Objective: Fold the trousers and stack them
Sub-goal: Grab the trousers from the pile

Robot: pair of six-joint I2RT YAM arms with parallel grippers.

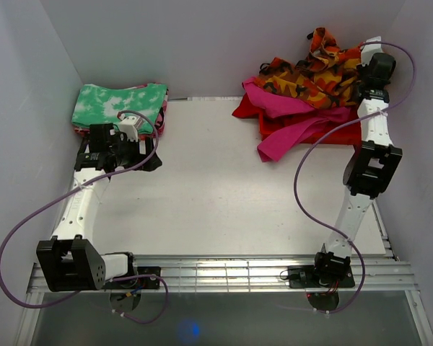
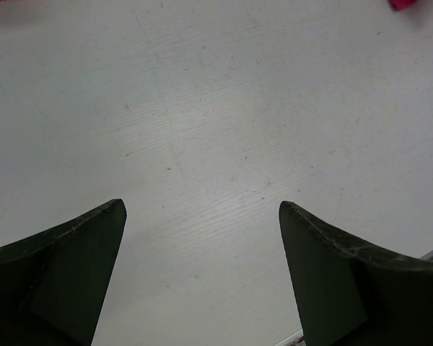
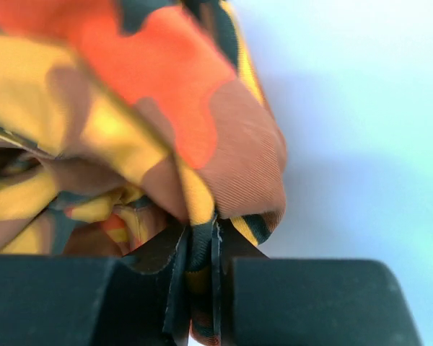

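Note:
The trousers [image 1: 314, 72], in orange, red, yellow and dark brown camouflage, lie crumpled on a heap of garments at the back right of the table. My right gripper [image 1: 362, 78] reaches into that heap from the right. In the right wrist view the right gripper [image 3: 200, 249] is shut on a fold of the trousers [image 3: 166, 122], the cloth pinched thin between the two pads. My left gripper [image 1: 146, 153] hovers at the left of the table. Its fingers [image 2: 79, 267] stand wide apart over bare white surface, with nothing between them.
A green-and-white mottled folded cloth [image 1: 119, 104] lies on a stack at the back left. Plain magenta [image 1: 296, 126] and red [image 1: 274, 115] garments sprawl under and in front of the trousers. White walls close in left, back and right. A metal rail [image 1: 224, 270] runs along the table's near edge.

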